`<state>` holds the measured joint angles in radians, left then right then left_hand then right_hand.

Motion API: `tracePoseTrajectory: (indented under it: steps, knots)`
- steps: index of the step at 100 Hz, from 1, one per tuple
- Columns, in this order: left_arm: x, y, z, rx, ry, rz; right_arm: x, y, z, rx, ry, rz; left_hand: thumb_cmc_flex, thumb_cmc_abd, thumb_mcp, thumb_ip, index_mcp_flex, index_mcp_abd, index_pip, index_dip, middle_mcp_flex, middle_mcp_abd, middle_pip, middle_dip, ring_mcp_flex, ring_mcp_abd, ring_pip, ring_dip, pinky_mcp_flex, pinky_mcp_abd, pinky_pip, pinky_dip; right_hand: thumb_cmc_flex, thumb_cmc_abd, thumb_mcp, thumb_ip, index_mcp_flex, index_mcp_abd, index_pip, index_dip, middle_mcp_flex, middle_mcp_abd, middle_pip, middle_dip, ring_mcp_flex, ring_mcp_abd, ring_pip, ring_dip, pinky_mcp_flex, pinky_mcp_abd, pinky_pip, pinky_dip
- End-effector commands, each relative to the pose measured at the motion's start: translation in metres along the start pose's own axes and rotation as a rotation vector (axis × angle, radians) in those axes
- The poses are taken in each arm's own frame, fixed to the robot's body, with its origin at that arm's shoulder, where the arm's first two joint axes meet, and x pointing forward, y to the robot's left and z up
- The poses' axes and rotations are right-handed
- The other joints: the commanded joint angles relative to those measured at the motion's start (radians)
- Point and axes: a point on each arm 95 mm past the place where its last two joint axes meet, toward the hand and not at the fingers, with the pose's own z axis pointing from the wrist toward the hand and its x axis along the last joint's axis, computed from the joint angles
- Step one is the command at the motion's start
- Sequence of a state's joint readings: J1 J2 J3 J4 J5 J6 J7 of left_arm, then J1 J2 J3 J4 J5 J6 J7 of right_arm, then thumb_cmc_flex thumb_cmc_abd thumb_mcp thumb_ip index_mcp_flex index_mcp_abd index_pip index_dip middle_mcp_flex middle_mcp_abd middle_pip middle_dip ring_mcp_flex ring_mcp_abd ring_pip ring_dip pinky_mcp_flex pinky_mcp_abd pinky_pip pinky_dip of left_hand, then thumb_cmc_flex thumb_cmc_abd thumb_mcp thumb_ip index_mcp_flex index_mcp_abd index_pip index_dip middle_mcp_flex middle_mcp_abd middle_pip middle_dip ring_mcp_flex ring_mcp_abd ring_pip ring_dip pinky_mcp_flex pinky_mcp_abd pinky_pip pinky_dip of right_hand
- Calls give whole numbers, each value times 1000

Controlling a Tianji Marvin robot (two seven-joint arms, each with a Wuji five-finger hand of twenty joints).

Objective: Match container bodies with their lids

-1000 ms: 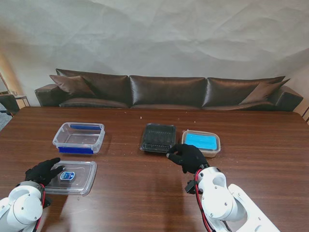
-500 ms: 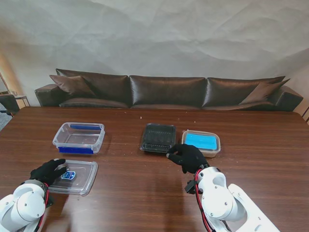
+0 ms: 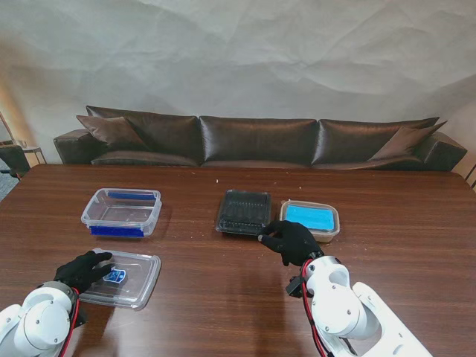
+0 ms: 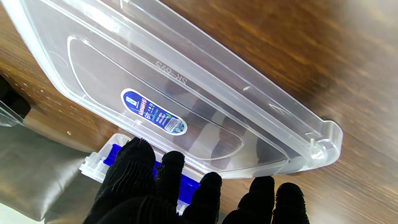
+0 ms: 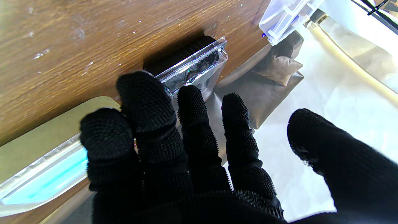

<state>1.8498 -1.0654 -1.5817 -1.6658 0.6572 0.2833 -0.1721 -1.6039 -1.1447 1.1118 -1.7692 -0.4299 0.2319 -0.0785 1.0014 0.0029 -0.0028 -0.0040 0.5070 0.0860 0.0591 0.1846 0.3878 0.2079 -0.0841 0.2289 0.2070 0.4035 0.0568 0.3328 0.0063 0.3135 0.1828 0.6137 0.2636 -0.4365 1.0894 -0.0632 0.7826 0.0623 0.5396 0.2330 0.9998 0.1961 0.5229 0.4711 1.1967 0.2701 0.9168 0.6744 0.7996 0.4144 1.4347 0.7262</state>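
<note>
Our left hand [image 3: 88, 269] touches the clear lid [image 3: 126, 277], tilted off the desk [image 3: 223, 290] near us. Our right hand [image 3: 291, 241], fingers spread and grasping nothing, hovers near the black container [image 3: 243, 211].

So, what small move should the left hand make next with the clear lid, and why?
Probably move the clear lid to the right and a little toward me. The left hand touches the lid's near-left edge, and in the left wrist view the lid looks tilted off the table. The clear box with blue clips stands open, farther from me, with no lid.
</note>
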Motion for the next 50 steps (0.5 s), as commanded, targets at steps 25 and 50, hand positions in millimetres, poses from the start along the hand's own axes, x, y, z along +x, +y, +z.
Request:
tracePoseTrajectory:
  steps: [25, 50]
  knots:
    - [13, 23, -20, -119, -19, 14, -1, -2, 0, 10, -2, 9, -33, 39, -14, -7, 17, 67, 24, 20, 102, 84, 144, 58, -23, -11, -7, -15, -23, -32, -15, 2, 11, 3, -11, 12, 18, 2, -10, 8, 26, 23, -8, 5, -15, 26, 3, -13, -189, 31, -4, 9]
    - [28, 26, -31, -137, -31, 27, -3, 0, 0, 9, -7, 12, -36, 44, -12, -7, 20, 112, 19, 25, 94, 110, 141, 57, -26, 1, -7, -16, -20, -24, -12, 7, 12, 4, -11, 13, 20, 7, -9, 9, 26, 24, -8, 5, -14, 30, 4, -12, -189, 31, -3, 10]
